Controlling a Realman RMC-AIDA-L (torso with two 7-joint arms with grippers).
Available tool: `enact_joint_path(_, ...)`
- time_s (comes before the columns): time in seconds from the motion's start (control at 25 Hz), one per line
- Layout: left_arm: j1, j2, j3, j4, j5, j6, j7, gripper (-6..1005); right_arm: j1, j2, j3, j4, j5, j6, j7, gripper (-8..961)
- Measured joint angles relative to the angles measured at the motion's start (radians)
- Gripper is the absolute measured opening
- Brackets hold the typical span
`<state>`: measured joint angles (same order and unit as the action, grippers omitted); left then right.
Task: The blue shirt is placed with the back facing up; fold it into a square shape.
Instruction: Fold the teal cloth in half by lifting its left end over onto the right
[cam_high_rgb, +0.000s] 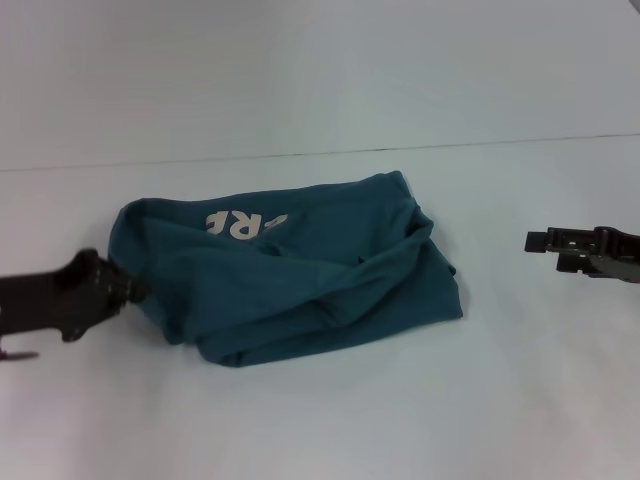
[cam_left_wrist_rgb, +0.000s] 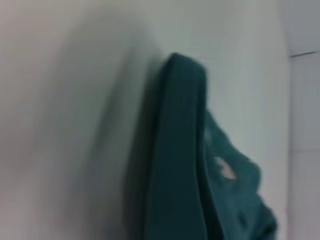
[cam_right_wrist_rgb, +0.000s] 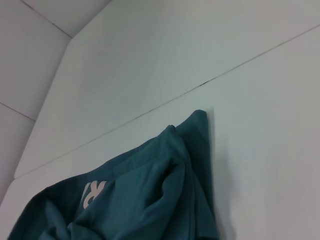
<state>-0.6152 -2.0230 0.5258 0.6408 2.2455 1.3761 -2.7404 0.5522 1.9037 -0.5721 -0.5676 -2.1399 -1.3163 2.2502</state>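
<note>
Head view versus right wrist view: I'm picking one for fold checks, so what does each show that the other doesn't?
Only the head view shows the left claw at the blue shirt edge and the right claw apart from it. Only the right wrist view shows the table's far corner. Both show the bunched shirt with white lettering.

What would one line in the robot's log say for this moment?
blue shirt: bunched on white table, lettering showing, not square | left gripper: at shirt's left edge | right gripper: apart, right of shirt
</note>
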Motion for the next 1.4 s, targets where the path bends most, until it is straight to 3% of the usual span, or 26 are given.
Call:
enact_joint_path(0.24,-0.052,0.032,-0.038,0.000,-0.088,0.064,0.002,32,0.000,0.002,-0.002,0.000,0.000,0.000,-0.001,883)
enact_joint_path(0.6,-0.102,0.057,-0.047,-0.010,-0.137,0.085,-0.006,32,0.003,0.005,-0.005,0.000,0.000,0.000,-0.002,883)
enact_joint_path(1.04,-0.120,0.057,-0.043,-0.033,-0.220,0.091,0.003,32,0.010,0.008,-0.008,0.000,0.001,0.005,-0.004,883)
enact_joint_path(1.4,-0.187,0.032,-0.044,-0.104,-0.395,0.049,0.054,31,0.011,0.009,-0.008,0.000,0.000,0.006,-0.006,883)
